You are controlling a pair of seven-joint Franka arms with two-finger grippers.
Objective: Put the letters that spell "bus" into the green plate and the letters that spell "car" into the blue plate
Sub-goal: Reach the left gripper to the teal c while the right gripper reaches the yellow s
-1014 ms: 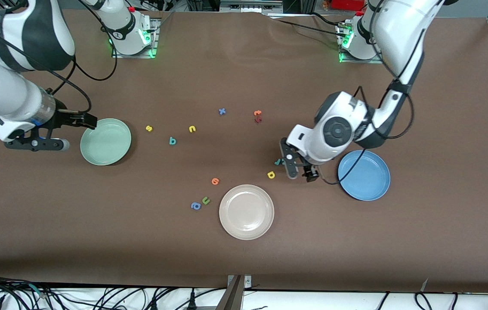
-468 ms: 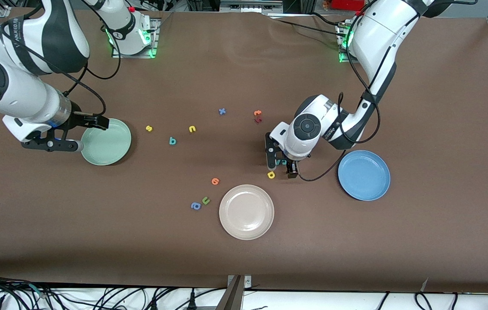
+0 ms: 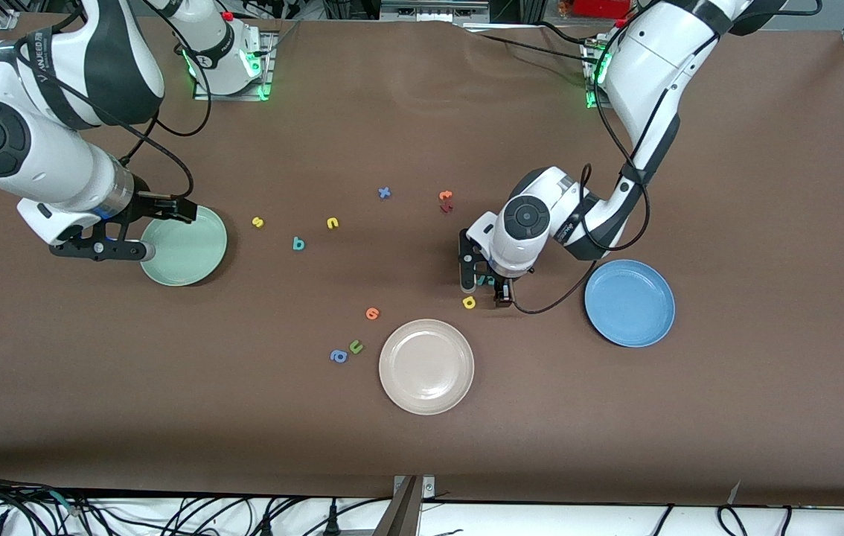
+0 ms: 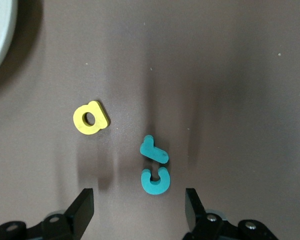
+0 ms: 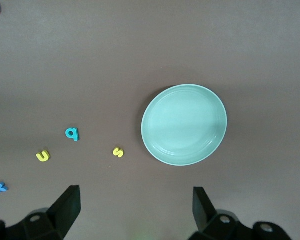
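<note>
The left gripper [image 3: 487, 290], fingers spread, is lowered around the touching teal "c" [image 4: 154, 180] and "r" [image 4: 153, 149], near the blue plate [image 3: 630, 303]. Both could be pinched together, or one flicked away. The right gripper [image 3: 150, 231] moves spread, high up by the green plate [image 3: 183, 246], toward the letters.

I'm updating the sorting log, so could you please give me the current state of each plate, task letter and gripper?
green plate: empty
blue plate: empty
beige plate: empty
yellow s, yellow u, teal b: flat on table
yellow a, teal r, teal c: flat on table
left gripper: open, straddling teal c
right gripper: open, beside green plate
</note>
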